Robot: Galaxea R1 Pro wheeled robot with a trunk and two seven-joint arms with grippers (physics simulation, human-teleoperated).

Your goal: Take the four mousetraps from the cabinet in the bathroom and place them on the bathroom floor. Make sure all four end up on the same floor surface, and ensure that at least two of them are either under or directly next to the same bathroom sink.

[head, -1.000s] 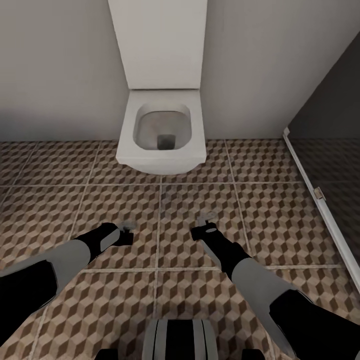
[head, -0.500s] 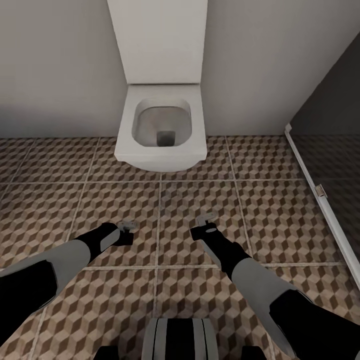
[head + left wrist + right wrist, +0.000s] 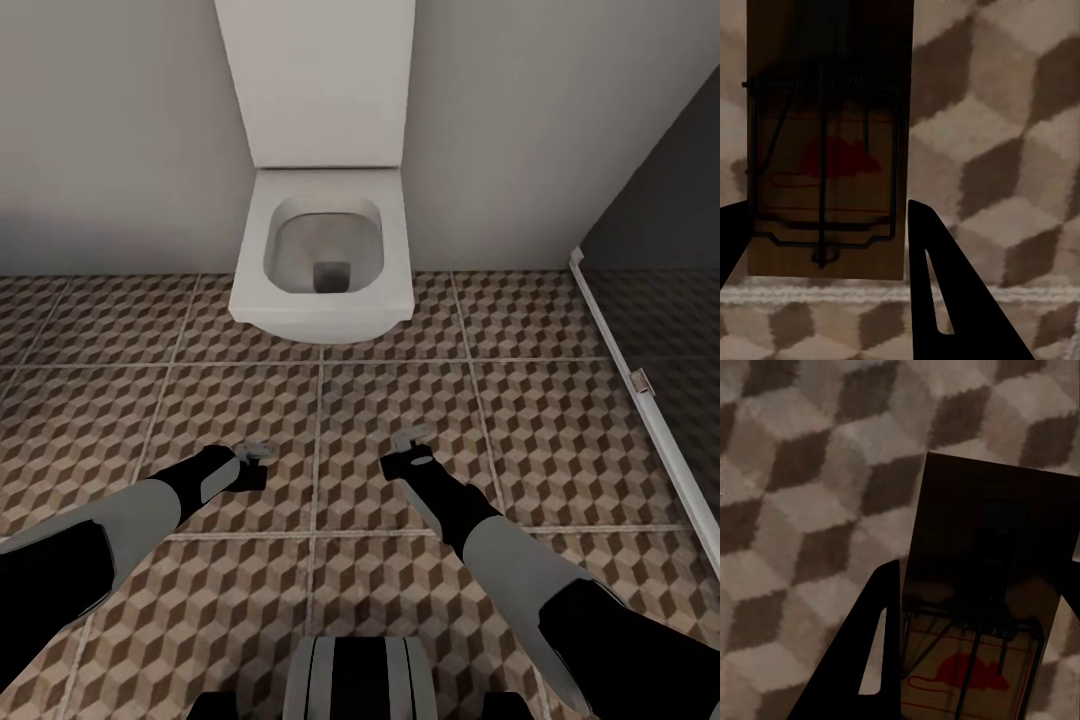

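Head view gives you cube-patterned bathroom floor tiles, matte brown and beige, with a glossy white square-bowled toilet ahead and a dark glass partition at right. Your left gripper clasps a flat wooden mousetrap, wire over a red mouse print. Your right gripper pinches another mousetrap, its upper half shadowed.

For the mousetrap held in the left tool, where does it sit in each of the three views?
Head view: the left tool shows a pale sliver at its tip, too small to identify as the trap.
Left wrist view: the mousetrap fills the upper left, between the dark fingers.
Right wrist view: a different mousetrap is there.
Shared landmark: the bathroom floor with its cube pattern.
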